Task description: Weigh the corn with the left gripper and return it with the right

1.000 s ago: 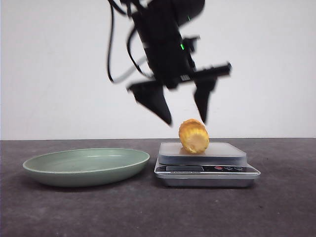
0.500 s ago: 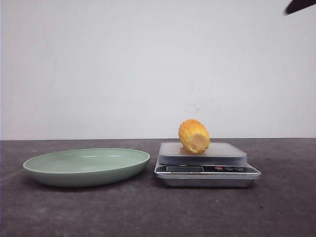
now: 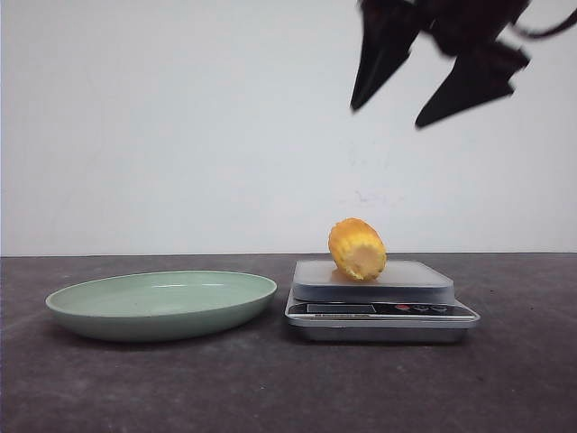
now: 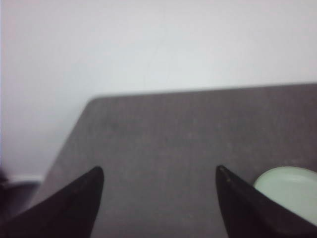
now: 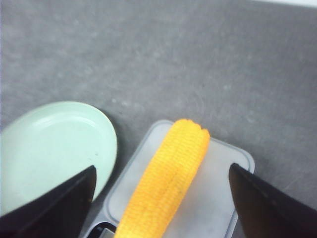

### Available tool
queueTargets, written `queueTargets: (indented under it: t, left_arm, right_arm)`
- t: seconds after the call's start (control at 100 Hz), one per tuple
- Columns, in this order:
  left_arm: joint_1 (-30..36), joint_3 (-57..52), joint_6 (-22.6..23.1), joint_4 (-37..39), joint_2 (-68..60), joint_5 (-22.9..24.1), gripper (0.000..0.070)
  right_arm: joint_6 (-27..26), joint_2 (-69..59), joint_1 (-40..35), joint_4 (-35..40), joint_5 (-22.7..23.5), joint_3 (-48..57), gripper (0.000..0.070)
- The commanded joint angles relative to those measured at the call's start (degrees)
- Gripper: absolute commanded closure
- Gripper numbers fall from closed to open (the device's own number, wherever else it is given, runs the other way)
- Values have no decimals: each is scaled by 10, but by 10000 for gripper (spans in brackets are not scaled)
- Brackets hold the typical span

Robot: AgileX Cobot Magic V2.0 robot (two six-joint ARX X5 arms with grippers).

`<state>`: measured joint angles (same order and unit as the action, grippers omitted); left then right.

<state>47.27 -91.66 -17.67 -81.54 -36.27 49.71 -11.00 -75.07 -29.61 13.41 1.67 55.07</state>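
While one corn (image 3: 357, 249) lies on the one scale (image 3: 381, 309), pale cut end toward the bench's front edge, the right tool (image 3: 397, 115) hangs high above it with its two fingers spread wide and nothing between them. From the right wrist, the cob (image 5: 166, 179) stretches along the scale's grey platform (image 5: 214, 198), framed by both dark fingers (image 5: 54, 203). One green plate (image 3: 162, 304) sits just left of the scale, apart from it, nearer the bench's (image 3: 270, 388) left edge. From the left wrist, the left tool (image 4: 159, 174) is also spread open and holds nothing, over bare bench (image 4: 178, 134) beside the plate's rim (image 4: 290, 191).
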Motion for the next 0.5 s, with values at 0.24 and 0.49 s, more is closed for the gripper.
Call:
queueTargets:
  t: [0.24, 0.49]
  left_arm:
    - [-47, -10, -44, -17, 27, -111, 277]
    - [-83, -6, -59, -17, 28, -189, 277]
  right_arm:
    - [-20, -118, -3, -42, -6, 12, 159]
    - [-34, -181, -8, -72, -2, 12, 159]
